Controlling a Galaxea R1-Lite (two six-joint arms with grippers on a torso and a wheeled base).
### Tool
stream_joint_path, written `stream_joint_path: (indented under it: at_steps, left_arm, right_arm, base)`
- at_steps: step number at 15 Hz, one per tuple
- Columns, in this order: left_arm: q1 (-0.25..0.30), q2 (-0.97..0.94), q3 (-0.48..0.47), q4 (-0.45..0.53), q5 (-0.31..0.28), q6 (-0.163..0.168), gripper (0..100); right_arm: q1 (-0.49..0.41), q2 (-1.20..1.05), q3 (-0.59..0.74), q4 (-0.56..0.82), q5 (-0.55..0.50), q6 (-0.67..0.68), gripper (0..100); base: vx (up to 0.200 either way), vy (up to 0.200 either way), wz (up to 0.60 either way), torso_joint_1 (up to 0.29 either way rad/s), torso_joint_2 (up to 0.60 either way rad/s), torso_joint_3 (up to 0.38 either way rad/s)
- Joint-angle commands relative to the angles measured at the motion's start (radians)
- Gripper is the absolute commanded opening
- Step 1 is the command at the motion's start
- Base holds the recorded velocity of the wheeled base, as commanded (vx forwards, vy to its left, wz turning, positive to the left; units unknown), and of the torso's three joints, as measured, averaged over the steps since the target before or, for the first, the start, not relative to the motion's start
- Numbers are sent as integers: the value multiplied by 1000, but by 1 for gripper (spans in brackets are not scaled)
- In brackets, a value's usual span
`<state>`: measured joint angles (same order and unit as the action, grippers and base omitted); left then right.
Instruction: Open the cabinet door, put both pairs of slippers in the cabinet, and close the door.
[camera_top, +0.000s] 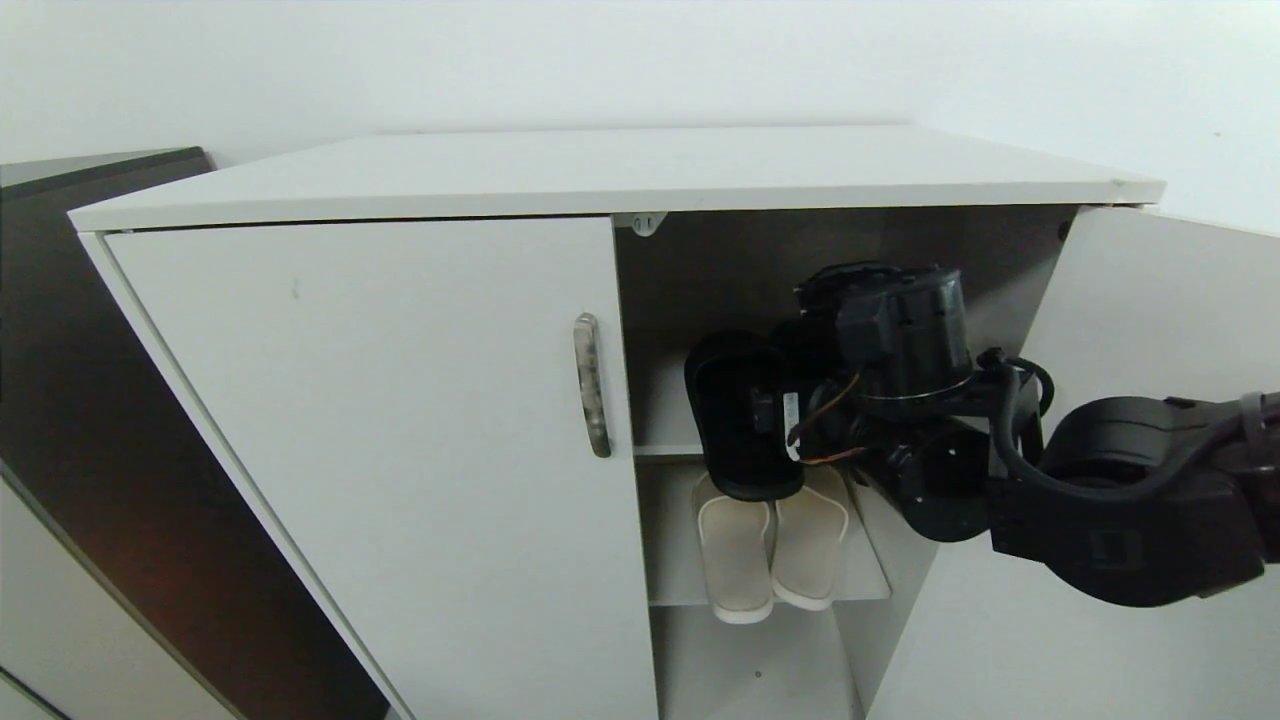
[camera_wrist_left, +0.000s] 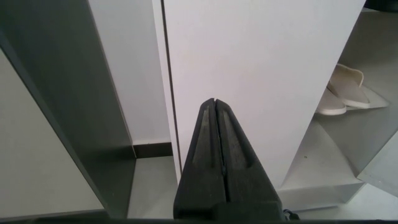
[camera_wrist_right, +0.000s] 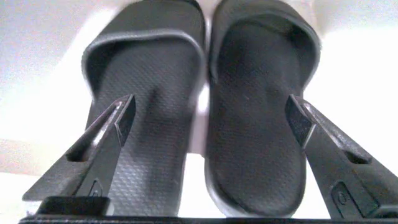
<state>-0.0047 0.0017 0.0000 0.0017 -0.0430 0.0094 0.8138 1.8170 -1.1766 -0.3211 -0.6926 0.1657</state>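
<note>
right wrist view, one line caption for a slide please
Open right gripper framing the pair of black slippers, which lie side by side.

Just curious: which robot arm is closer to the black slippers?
Right. Its open jaws sit right at the black slippers inside the cabinet; the left arm's shut jaws are outside, before the closed door.

The left tool (camera_wrist_left: 214, 109) is clamped together, the right tool (camera_wrist_right: 210, 104) spread wide.

Part of white slippers (camera_top: 738, 560) behind black slippers (camera_top: 738, 420)
</note>
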Motion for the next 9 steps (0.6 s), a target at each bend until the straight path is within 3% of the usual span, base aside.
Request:
stream_joint_path:
  at_steps: [1, 2, 5, 9]
  left_arm:
    - [0, 0, 0, 0, 0, 0, 0]
    - [0, 0, 0, 0, -2, 0, 0]
    - [0, 0, 0, 0, -2, 1, 0]
    - [0, 0, 0, 0, -2, 3, 0]
  right_arm:
    - [25, -58, 103, -52, 4, 3, 100]
    - [42, -74, 164, -104, 7, -2, 0]
    - [107, -99, 261, -230, 4, -29, 0]
    - [140, -113, 275, -247, 1, -23, 0]
  base:
    - [0, 0, 0, 0, 0, 0]
    - [0, 0, 0, 0, 0, 0]
    - [0, 0, 0, 0, 0, 0]
    - [0, 0, 0, 0, 0, 0]
